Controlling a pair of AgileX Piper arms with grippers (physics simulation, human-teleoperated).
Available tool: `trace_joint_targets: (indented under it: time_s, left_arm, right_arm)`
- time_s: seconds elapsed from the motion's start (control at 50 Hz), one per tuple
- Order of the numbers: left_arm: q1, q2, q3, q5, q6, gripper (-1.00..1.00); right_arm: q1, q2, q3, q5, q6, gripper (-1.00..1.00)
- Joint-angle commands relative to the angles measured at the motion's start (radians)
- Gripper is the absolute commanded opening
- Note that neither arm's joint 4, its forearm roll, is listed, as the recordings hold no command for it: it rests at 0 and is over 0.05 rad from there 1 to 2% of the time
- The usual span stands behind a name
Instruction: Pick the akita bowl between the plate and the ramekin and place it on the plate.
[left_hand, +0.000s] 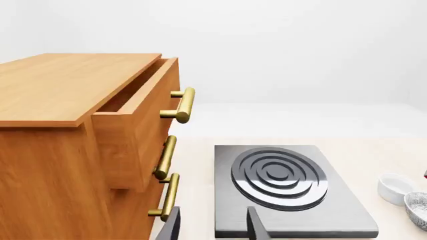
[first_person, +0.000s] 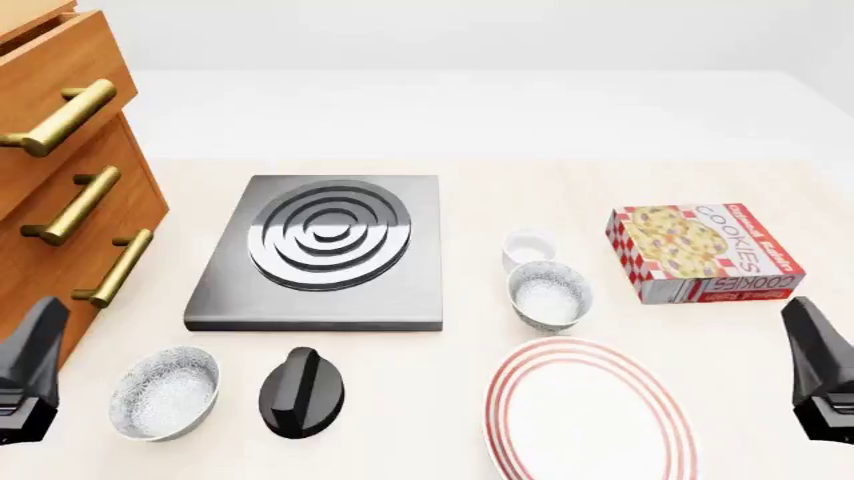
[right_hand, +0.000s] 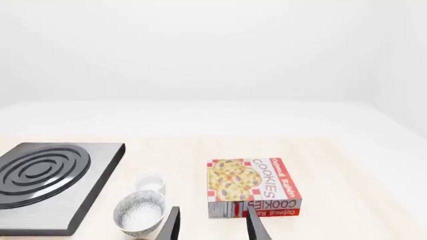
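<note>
- Counting two speckled bowls in the front view: the akita bowl (first_person: 550, 295) of the task, and a look-alike second bowl (first_person: 166, 392) near the front left of the desk (first_person: 534, 185).
- Sitting upright on the desk, the akita bowl, between the plate (first_person: 590, 412) nearer the arms and the ramekin (first_person: 529, 247) farther off; apparently touching the ramekin, close to the plate's rim but not on it.
- Seen again in the right wrist view: akita bowl (right_hand: 139, 213) with ramekin (right_hand: 151, 182) just behind it.
- One plate only, white with red rings, lying flat and bare, partly cut off by the lower frame edge.
- One ramekin only, plain white, upright.
- One dark hob plate (first_person: 320, 252) with concentric rings, left of the ramekin and the akita bowl.
- One black knob (first_person: 302, 392) just right of the second bowl.
- One cookie box (first_person: 703, 252), lying flat at the right, well apart from the plate.
- One wooden drawer cabinet (first_person: 60, 180) at far left with three brass handles; top drawer pulled partly out in the left wrist view.
- Two claws, both low at the near edge, well apart from every dish.
- Left claw (left_hand: 215, 225): fingers spread apart, nothing between them.
- Right claw (right_hand: 212, 226): fingers likewise spread apart and gripping nothing.
</note>
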Motion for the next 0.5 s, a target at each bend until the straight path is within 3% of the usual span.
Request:
trace_joint_targets:
  time_s: [0.02, 0.06, 0.08, 0.26, 0.34, 0.42, 0.44, 0.5]
  left_arm:
    - [0.000, 0.004, -0.003, -0.001, 0.000, 1.00]
    - [0.000, 0.004, -0.003, -0.001, 0.000, 1.00]
    - [0.000, 0.004, -0.003, -0.001, 0.000, 1.00]
    - [0.000, 0.004, -0.003, -0.001, 0.000, 1.00]
    - [0.000, 0.004, -0.003, -0.001, 0.000, 1.00]
    - [0.000, 0.004, -0.003, -0.001, 0.000, 1.00]
    - [0.000, 0.004, -0.003, -0.001, 0.000, 1.00]
    - [0.000, 0.004, -0.003, -0.001, 0.000, 1.00]
  right_arm:
    - [0.023, 0.016, -0.005, 0.009, -0.001, 1.00]
    - [0.066, -0.007, -0.016, 0.039, 0.036, 1.00]
    - [0.052, -0.012, -0.017, 0.048, 0.003, 1.00]
    - [0.064, -0.012, -0.069, 0.104, -0.027, 1.00]
    - [0.014, -0.018, -0.106, 0.137, -0.059, 1.00]
    - [0.003, -0.018, -0.192, 0.223, -0.088, 1.00]
    - [0.013, -0.017, -0.221, 0.254, -0.064, 1.00]
    - [0.018, -0.018, -0.256, 0.296, -0.072, 1.00]
